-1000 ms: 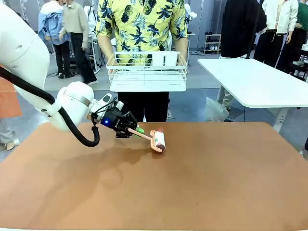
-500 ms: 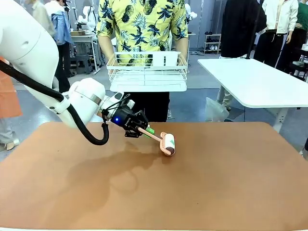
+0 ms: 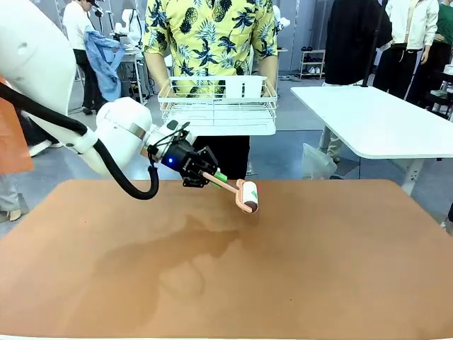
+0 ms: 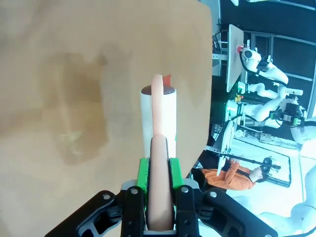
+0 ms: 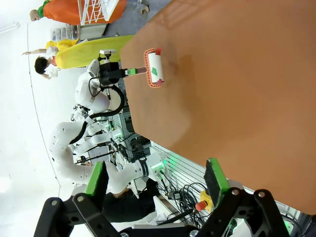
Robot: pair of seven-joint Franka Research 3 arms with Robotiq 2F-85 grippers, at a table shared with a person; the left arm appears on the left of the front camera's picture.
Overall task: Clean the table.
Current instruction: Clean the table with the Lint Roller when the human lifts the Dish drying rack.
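Bright, even indoor light from overhead; no harsh glare on the matte table [image 3: 340, 269].
In the front view the left arm [image 3: 35, 64] throws a broad, soft-edged shadow onto the tabletop left of the middle; that picture is sharp throughout; both wrist views bend straight lines toward their edges; the left wrist view shows the lint roller [image 4: 158, 113] crisp; the right wrist view's far background burns out to white.

Left gripper [image 4: 159, 173] gripped the lint roller [image 4: 168, 116] by its peach handle between green pads [image 4: 142, 174]; white roll sat over the reddish-brown table [image 4: 59, 49], dark patch [image 4: 81, 113] alongside.
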